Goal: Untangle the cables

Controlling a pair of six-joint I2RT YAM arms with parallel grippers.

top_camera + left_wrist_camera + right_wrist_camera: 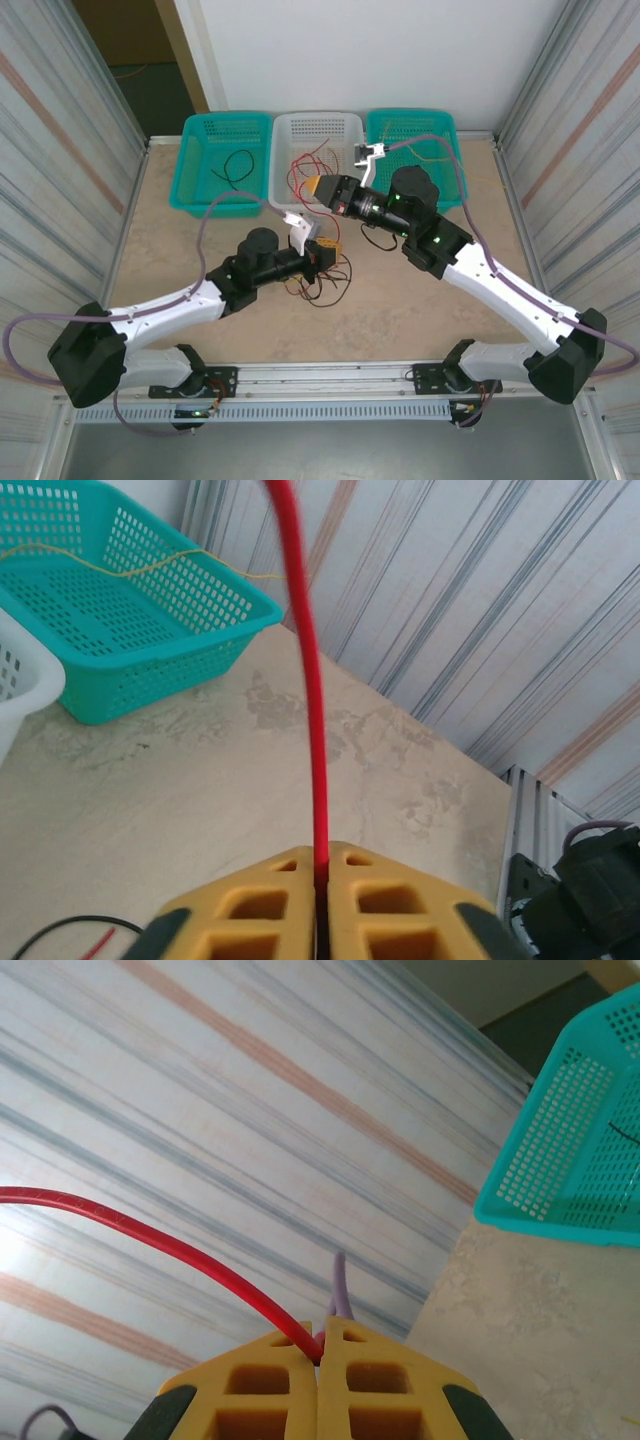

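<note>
A loose tangle of thin black and red cables (322,282) lies on the table just in front of my left gripper (328,248). In the left wrist view that gripper (320,858) is shut on a red cable (308,680) that rises straight up from between its yellow fingers. My right gripper (318,187) hovers at the near edge of the white basket (352,125). Its jaws (320,1338) are shut on a red cable (170,1240) that curves away to the left. More red strands (303,170) lie in the white basket.
A teal basket (205,185) at back left holds a black cable (236,165). Another teal basket (445,130) at back right holds a yellow wire (110,570). Corrugated walls close both sides. Thick lavender arm cables (210,215) loop over the table.
</note>
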